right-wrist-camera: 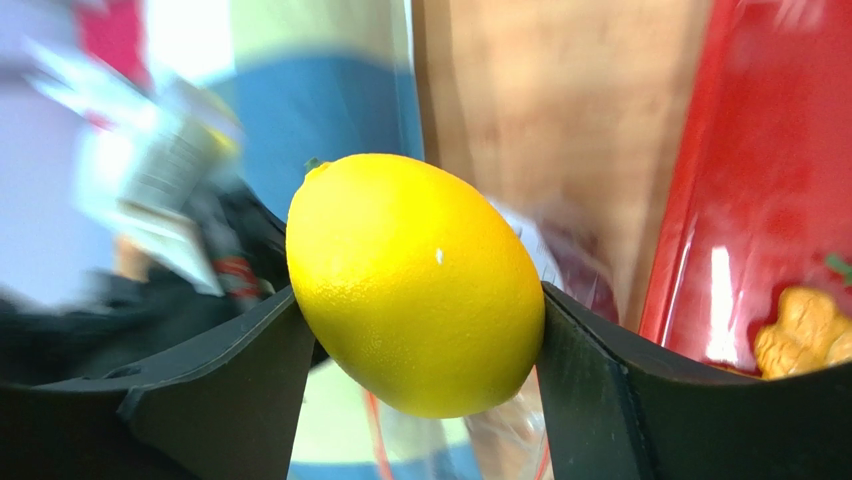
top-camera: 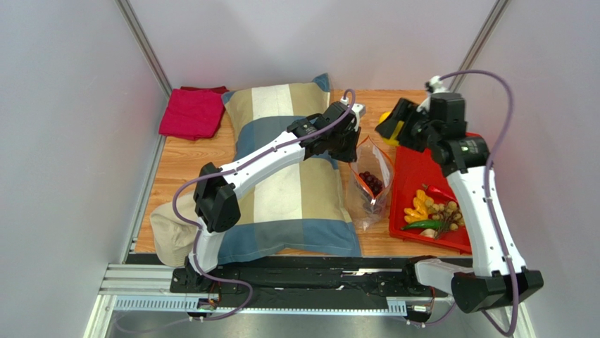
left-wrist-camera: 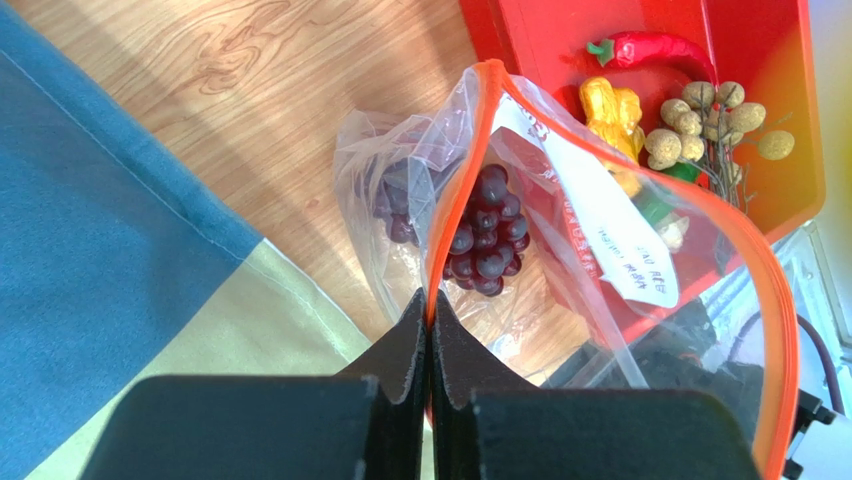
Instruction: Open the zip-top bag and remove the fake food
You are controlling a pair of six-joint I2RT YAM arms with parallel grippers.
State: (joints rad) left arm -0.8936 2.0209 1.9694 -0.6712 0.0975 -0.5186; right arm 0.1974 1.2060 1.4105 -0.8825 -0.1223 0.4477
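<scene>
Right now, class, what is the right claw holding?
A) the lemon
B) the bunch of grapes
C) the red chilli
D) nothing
A: the right claw is closed on the yellow lemon, while the grapes lie inside the bag.

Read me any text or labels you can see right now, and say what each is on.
White label on the zip-top bag: handwritten lines, too small and slanted to read.
Red print on the bag beside the label: blurred, unreadable.
No other text is legible.

Bright light (blurry right-wrist background)
</scene>
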